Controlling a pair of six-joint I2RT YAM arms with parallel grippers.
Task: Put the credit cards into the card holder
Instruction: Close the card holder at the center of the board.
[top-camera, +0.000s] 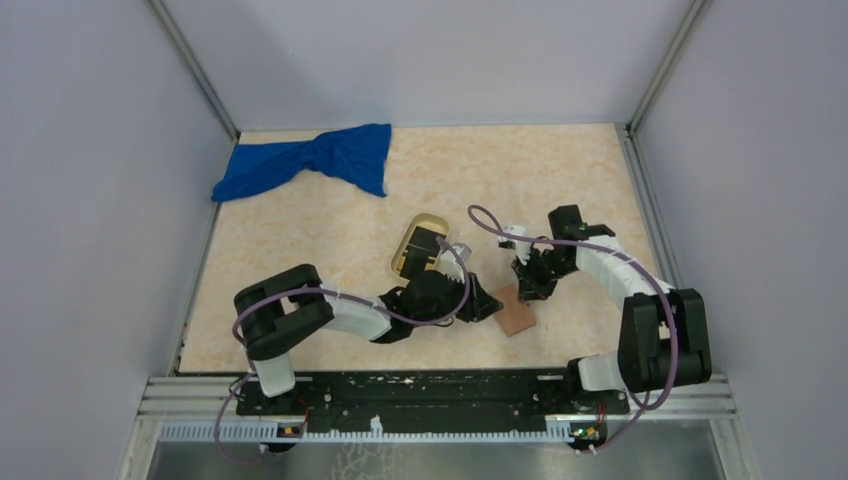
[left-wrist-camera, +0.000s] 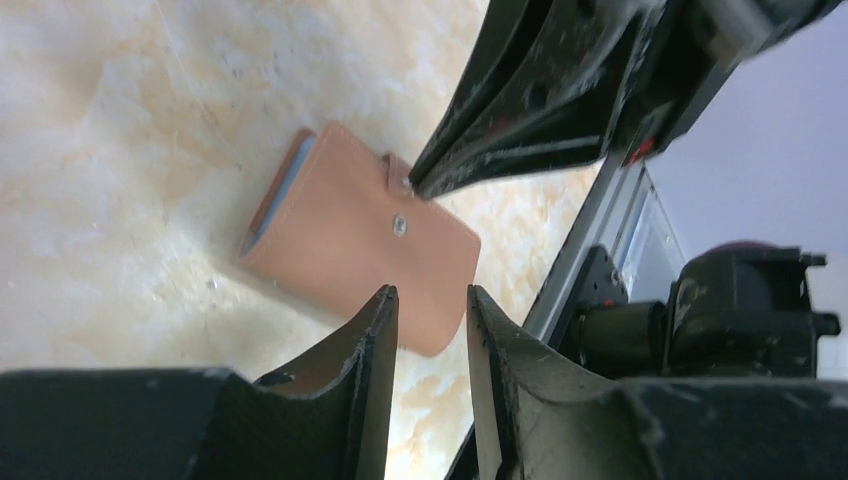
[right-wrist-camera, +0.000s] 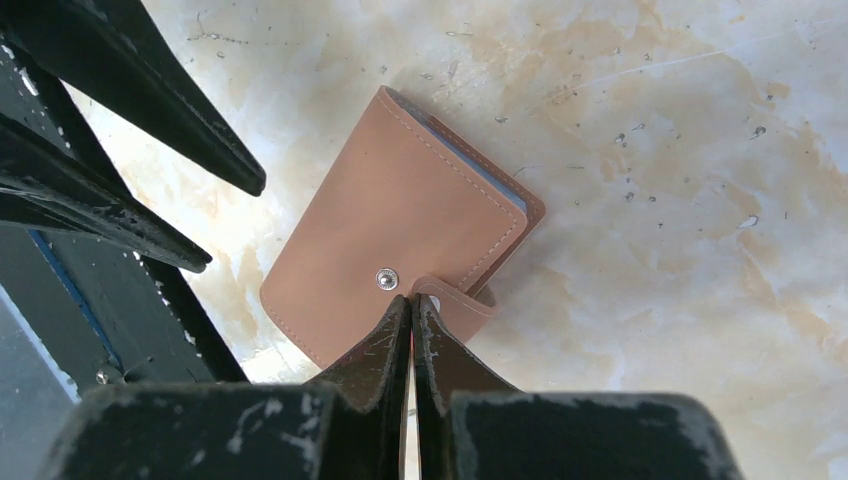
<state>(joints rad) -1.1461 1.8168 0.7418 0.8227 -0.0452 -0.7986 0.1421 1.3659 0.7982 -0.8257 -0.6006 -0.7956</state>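
Pale lilac-grey walls (top-camera: 90, 200) with metal corner posts (top-camera: 195, 65) around a beige marbled tabletop (top-camera: 560, 180) under even light.

Left arm (top-camera: 340, 315) hides part of the oval tray (top-camera: 404, 246); right tool (right-wrist-camera: 411, 303) covers the card holder's (right-wrist-camera: 400, 220) strap tip.

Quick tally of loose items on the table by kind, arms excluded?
Blue cloth: 1
Oval tray: 1
Card holder: 1
Cards: at least 2 visible; tray contents partly hidden
Total: at least 5

Bright, even light; soft shadow under the card holder (right-wrist-camera: 400, 220); foreground blurred
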